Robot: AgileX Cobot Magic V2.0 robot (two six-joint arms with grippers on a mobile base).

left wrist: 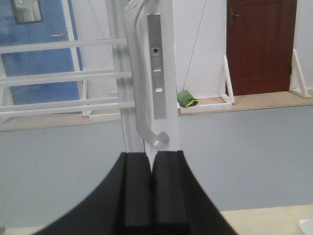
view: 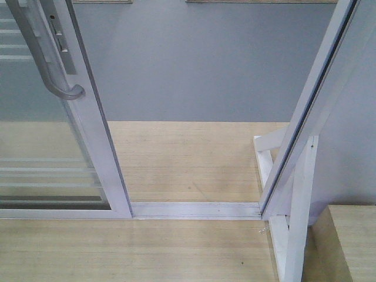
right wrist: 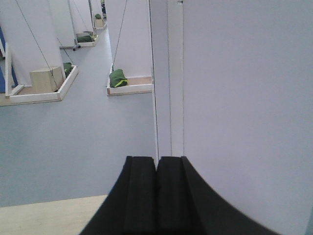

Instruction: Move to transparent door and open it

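Grey flooring (view: 200,64) is showing through the gap beside the transparent door (view: 35,135), which is standing at the left of the frame. Its curved grey handle (left wrist: 139,93) is rising just above the left gripper (left wrist: 151,188), clenched empty. The right gripper (right wrist: 156,193), likewise clenched, is facing a white post (right wrist: 166,73).

A wide gap lay between the transparent door (view: 88,147) and the white jamb (view: 305,117); a floor track (view: 197,210) crossed it.
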